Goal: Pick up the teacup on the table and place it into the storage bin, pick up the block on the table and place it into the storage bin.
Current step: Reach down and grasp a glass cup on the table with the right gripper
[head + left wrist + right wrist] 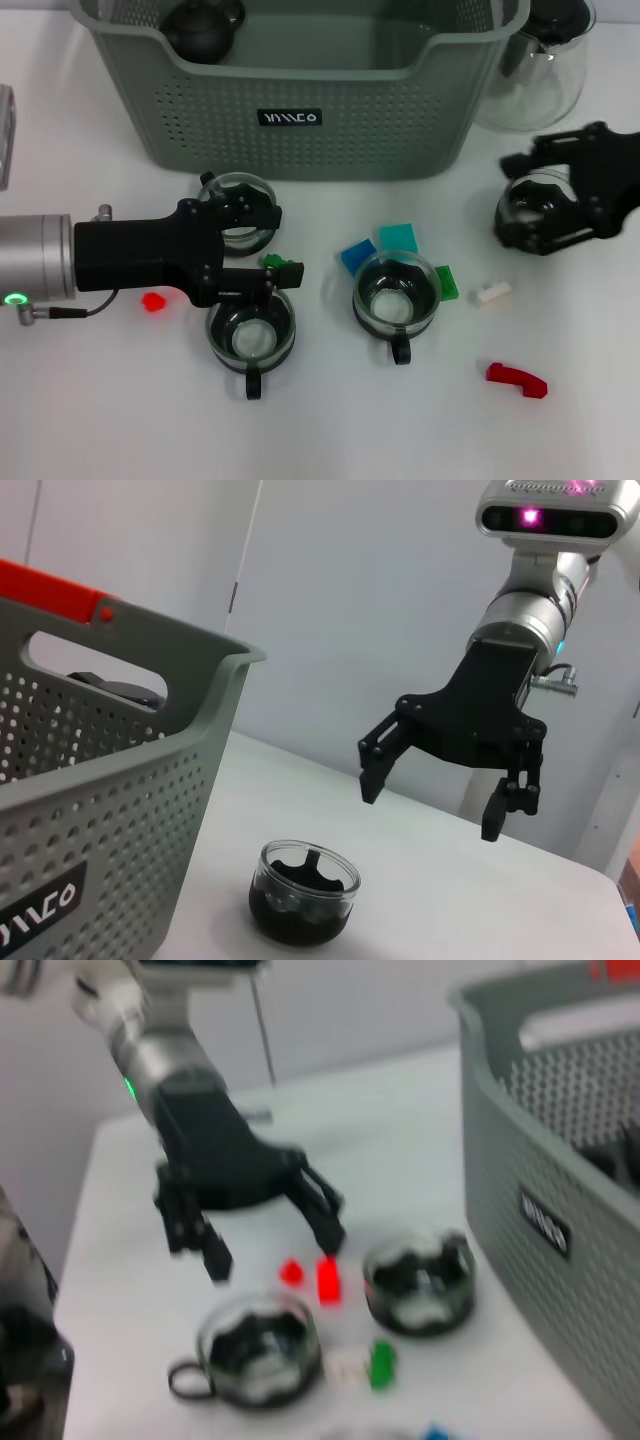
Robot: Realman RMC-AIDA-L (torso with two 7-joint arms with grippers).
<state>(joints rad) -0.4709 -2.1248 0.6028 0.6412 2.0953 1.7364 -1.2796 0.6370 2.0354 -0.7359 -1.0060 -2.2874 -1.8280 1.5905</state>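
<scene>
The grey-green storage bin [300,110] stands at the back, with a dark teapot [203,27] inside. Several glass teacups are on the table: one [240,205] near the bin, one [250,335] in front, one [397,295] in the middle, one [530,212] on the right. My left gripper [275,243] is open and empty between the two left cups, with a green block [270,262] by its finger. My right gripper [522,203] is open. In the left wrist view it [430,808] hangs above the right teacup [303,890], not touching it.
A clear glass jug [545,70] stands right of the bin. Loose blocks lie around: red [153,301], blue [357,255], teal [398,237], green [446,282], white [494,293] and a red curved one [517,380]. A grey object [5,135] sits at the left edge.
</scene>
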